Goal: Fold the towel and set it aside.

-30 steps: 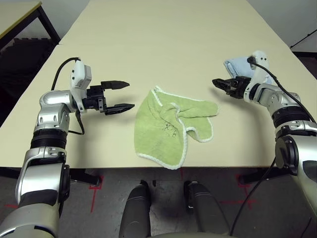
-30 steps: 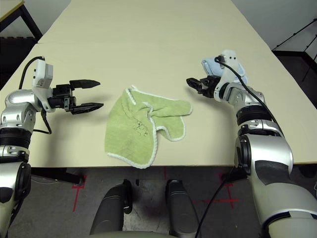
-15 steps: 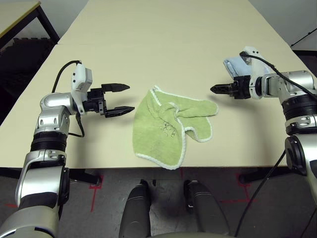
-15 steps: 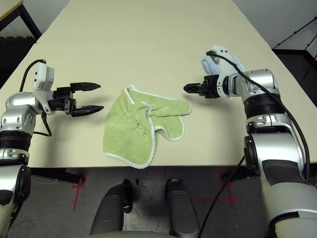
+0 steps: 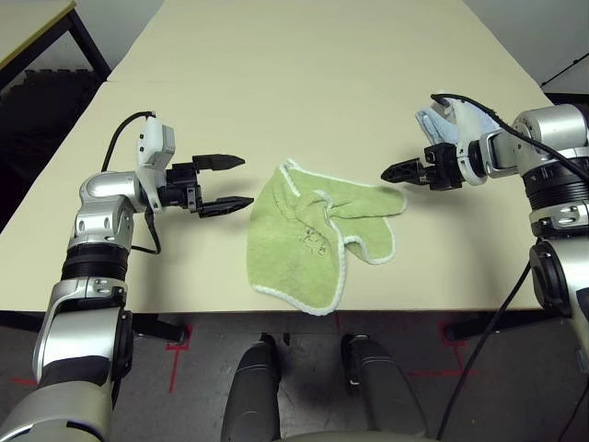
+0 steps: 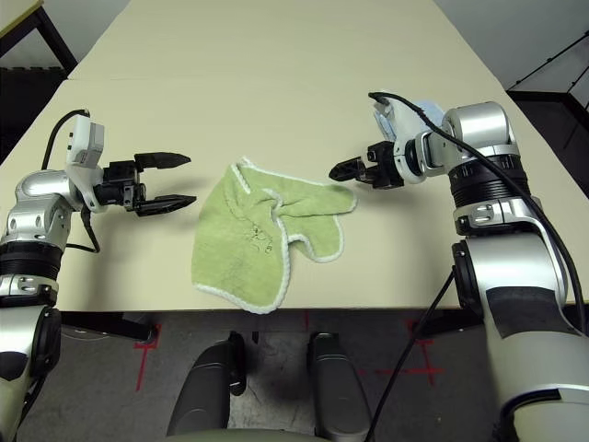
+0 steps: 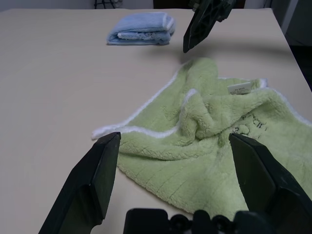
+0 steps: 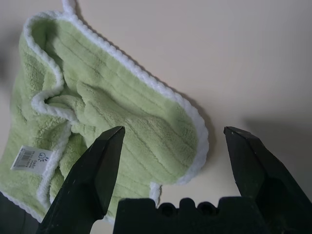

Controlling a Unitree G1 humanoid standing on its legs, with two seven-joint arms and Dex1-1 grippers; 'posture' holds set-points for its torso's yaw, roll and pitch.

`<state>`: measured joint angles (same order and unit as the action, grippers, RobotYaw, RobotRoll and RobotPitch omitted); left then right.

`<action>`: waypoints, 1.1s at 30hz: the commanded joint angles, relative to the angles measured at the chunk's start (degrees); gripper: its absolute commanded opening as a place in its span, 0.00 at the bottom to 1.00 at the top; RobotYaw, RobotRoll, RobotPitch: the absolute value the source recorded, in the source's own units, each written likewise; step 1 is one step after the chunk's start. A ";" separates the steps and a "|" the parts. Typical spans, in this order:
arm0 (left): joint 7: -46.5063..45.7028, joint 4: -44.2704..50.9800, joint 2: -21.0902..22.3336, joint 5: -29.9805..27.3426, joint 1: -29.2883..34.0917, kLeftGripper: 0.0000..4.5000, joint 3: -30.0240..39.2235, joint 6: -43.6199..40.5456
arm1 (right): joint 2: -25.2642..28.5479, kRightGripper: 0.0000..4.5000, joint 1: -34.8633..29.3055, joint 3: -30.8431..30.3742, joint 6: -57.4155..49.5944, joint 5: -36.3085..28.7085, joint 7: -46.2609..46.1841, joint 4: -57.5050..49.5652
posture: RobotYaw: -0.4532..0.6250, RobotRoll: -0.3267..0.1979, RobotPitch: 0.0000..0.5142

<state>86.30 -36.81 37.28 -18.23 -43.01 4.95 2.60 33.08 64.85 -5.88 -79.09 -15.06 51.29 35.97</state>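
Observation:
The light green towel [image 5: 317, 235] with its white trim lies crumpled and partly doubled over near the table's front edge, midway between my arms. My left gripper [image 5: 241, 181] hovers open just left of the towel's left edge, fingers pointing at it, nothing between them. My right gripper [image 5: 386, 174] is open just above the towel's right corner. In the right wrist view its fingers [image 8: 97, 165] stand wide on either side of that rounded corner [image 8: 161, 136]. The left wrist view shows the towel [image 7: 214, 131] between my open fingers [image 7: 92, 180], with a white label on it.
A folded light blue towel [image 7: 141, 35] lies on the table behind my right wrist. The beige table [image 5: 304, 83] stretches far back with bare surface. Its front edge [image 5: 184, 306] runs close under the green towel. Another table corner [image 5: 28, 23] stands at far left.
My right gripper has swung left from beside the blue towel to the green towel's right corner. The left gripper has crept slightly toward the towel.

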 commanded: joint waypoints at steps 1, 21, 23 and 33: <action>-0.10 1.19 0.03 -0.32 0.87 1.00 -0.39 -0.50 | -0.11 0.99 -0.11 -0.68 0.02 -0.24 -1.12 1.40 | 0.36 0.62 0.36; -0.94 3.49 0.30 -0.54 2.09 1.00 -0.30 -1.87 | -2.37 0.96 2.94 -7.67 11.57 5.23 2.33 12.43 | 0.37 0.62 0.37; -0.95 3.63 0.27 -0.54 2.09 1.00 -0.34 -1.95 | -2.38 0.85 2.68 -8.31 11.94 5.69 2.58 12.06 | 0.37 0.62 0.37; -1.05 3.62 0.11 -0.34 2.00 1.00 -0.55 -2.13 | -2.69 0.02 2.12 -9.31 12.31 6.83 3.82 11.90 | 0.36 0.62 0.38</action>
<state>85.29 -34.32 37.26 -18.38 -41.83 4.96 0.56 30.65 67.70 -14.57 -66.70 -8.78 54.61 47.99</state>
